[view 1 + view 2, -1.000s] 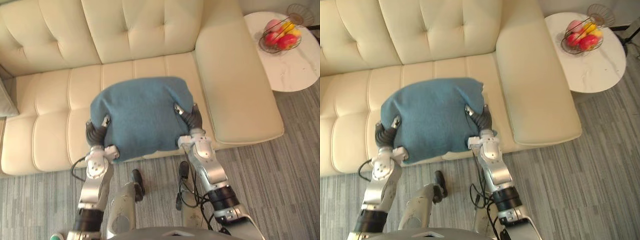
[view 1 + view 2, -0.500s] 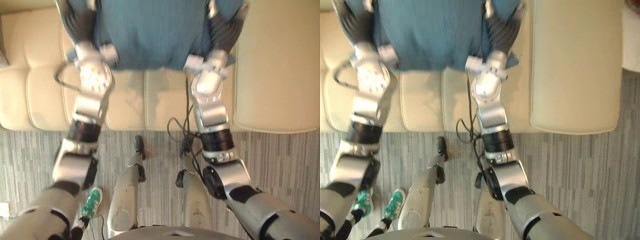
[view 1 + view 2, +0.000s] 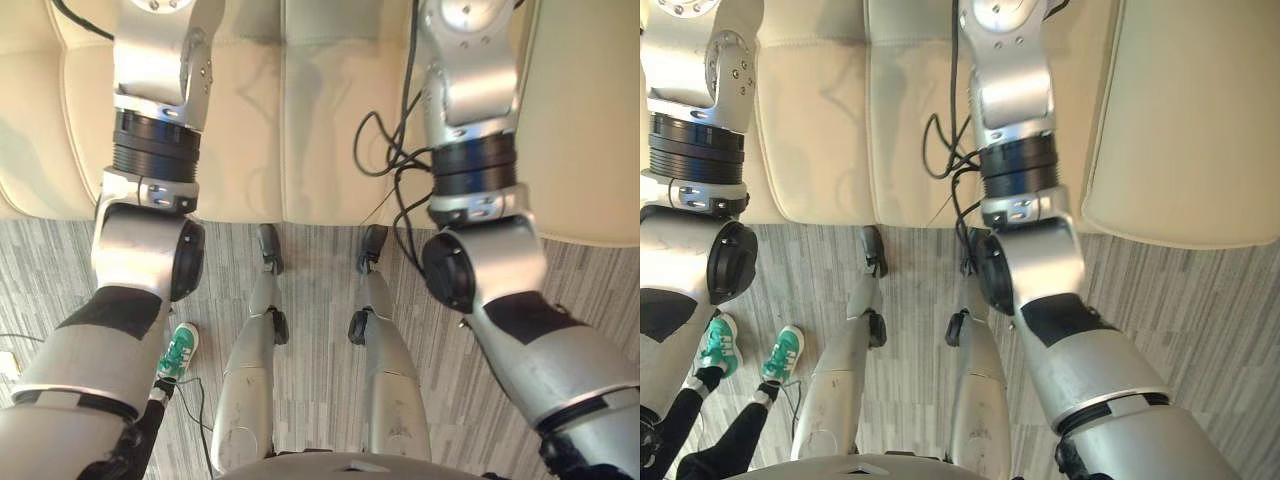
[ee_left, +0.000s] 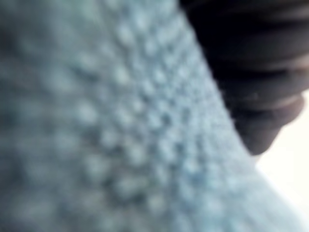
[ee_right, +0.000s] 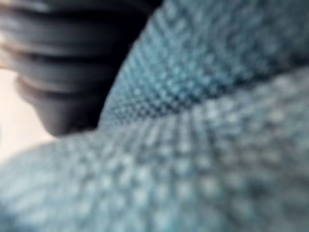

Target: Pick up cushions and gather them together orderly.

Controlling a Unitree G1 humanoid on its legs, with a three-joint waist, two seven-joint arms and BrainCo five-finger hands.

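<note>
Both arms, left arm (image 3: pixel 155 120) and right arm (image 3: pixel 470 110), run over the cream sofa (image 3: pixel 330 130) and are cut off at 12 o'clock.

Wrist views, very close and soft: blue cushion (image 4: pixel 120 135) pressed against the dark ribbed cover of the left hand (image 4: pixel 251 72) and likewise against the right hand (image 5: pixel 72 63). Clenched or released: cannot tell for either hand.

Cushion fabric is teal-blue with a nubbly, pebbled weave and one rounded fold or edge in the right wrist view. Its outline and place over the sofa are hard to make out.

Grey striped carpet (image 3: pixel 310 280) lies below the sofa front. A person's green shoes (image 3: pixel 740 350) at 8 o'clock.
</note>
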